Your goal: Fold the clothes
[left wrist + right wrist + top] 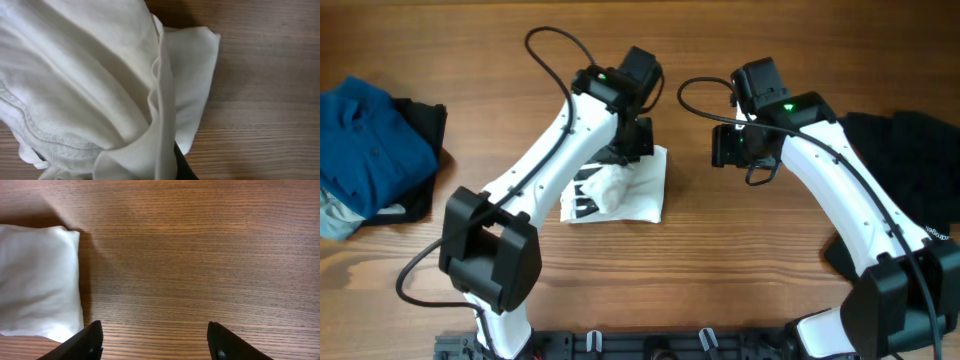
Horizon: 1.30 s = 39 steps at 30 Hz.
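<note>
A white T-shirt (620,190) with a black-striped print lies folded small at the table's middle. My left gripper (632,140) is at its far edge, shut on the cloth. In the left wrist view the white T-shirt (100,75) bunches up toward the camera and hides the jaws, leaving only one dark finger (182,169) showing under a fold. My right gripper (728,147) hovers to the right of the shirt, over bare wood. The right wrist view shows that gripper (155,345) open and empty, with the shirt's corner (35,280) to its left.
A pile of blue clothes (365,140) lies at the far left on a black garment (425,125). Another black garment (910,170) is spread at the right edge, under the right arm. Bare wooden table (720,260) lies in front of the shirt.
</note>
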Tool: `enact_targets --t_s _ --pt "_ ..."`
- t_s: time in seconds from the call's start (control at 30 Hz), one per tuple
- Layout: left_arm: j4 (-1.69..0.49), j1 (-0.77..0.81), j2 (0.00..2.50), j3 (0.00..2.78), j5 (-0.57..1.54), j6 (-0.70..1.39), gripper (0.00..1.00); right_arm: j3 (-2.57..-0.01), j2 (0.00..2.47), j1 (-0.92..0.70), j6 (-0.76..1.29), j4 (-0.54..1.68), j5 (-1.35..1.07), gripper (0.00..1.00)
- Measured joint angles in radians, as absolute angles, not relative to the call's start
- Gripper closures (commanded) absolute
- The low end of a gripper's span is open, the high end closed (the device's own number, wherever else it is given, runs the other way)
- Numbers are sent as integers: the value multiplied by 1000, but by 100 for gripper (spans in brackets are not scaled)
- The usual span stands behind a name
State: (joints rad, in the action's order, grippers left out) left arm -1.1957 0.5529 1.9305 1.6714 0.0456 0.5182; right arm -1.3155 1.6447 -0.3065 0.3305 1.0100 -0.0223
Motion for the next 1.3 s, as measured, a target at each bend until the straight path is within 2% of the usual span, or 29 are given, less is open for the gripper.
enact_targets --t_s 0.03,0.07,0.13,0.2,0.4,0.43,0.47,0.63,0.83,1.17,1.2,1.27,1.3 --pt "-1196 559 1930 1671 45 518 84 -1316 1649 -307 330 1010 -22 33" --pt "-1196 566 1930 1671 45 523 72 -1316 1654 -307 330 1010 -22 32" --pt "-1196 572 1930 1671 46 526 58 -1316 1663 -307 330 1010 -22 32" --pt "-1194 579 1930 1671 59 537 54 -1316 1670 -307 330 1010 -22 32" --pt "-1208 583 1917 1672 91 502 51 -1316 1672 -307 328 1010 -22 32" --pt "-1213 567 1903 1673 89 499 46 -1316 1672 -307 315 1009 -30 33" --pt "-1216 547 1888 1675 81 498 44 -1316 1672 -307 290 1006 -47 34" --pt "-1172 281 1760 1705 35 480 43 -1315 1672 -324 78 938 -333 33" --pt "-1145 76 1816 1712 72 435 43 -1316 1684 -469 41 848 -449 30" --pt "-1170 65 2002 1623 156 367 43 -1315 1826 -657 82 789 -453 30" --pt "-1152 65 2009 1594 167 366 43 -1315 1831 -676 89 788 -451 39" --pt "-1118 67 2022 1540 193 361 43 -1315 1835 -683 95 788 -442 70" --pt "-1097 68 2022 1522 203 360 43 -1315 1837 -685 115 789 -422 76"
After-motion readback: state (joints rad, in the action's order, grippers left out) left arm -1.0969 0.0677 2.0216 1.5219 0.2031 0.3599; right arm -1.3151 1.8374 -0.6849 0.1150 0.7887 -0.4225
